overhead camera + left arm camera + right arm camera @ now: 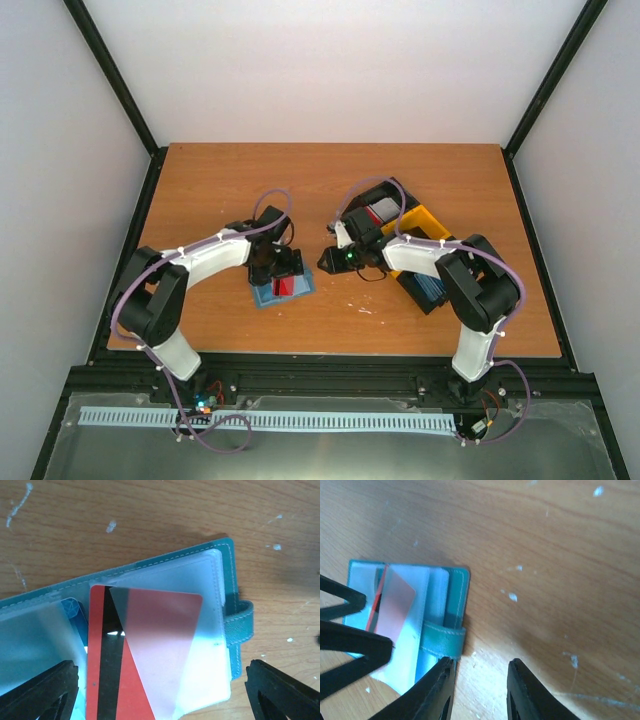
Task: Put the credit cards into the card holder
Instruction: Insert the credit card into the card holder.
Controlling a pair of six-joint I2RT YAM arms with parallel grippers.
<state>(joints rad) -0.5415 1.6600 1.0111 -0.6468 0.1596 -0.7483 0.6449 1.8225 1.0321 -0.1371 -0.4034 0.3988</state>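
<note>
The card holder (pixel 227 565) is lying open and flat on the table (pixel 150 520). In the top view it is sitting near the middle, with the black-and-yellow tray (pixel 425 225) well apart toward its 2 o'clock. In the left wrist view a red credit card (pixel 135 695) is resting on the holder's inner face. Its striped long side is running from 12 to 6 o'clock, and a clear pocket (pixel 210 645) leaf is slanting across its 1 o'clock corner. I cannot tell whether the card is truly inside a sleeve or only lying under the leaf. The snap tab (pixel 239 625) is pointing to 3 o'clock. The left tool (pixel 161 680) is hovering over the card with its fingers spread wide, gripping nothing. The right tool (pixel 482 665) is hanging just beside the tab, its fingers parted over bare wood and likewise holding nothing. The step in hand looks like seating the card fully. Doing that well likely means squaring the card to the pocket first, since the two are sitting askew. The card should then be nudged flat along its long side while the right tool is pinning the tab edge, so the holder is not sliding or folding.
</note>
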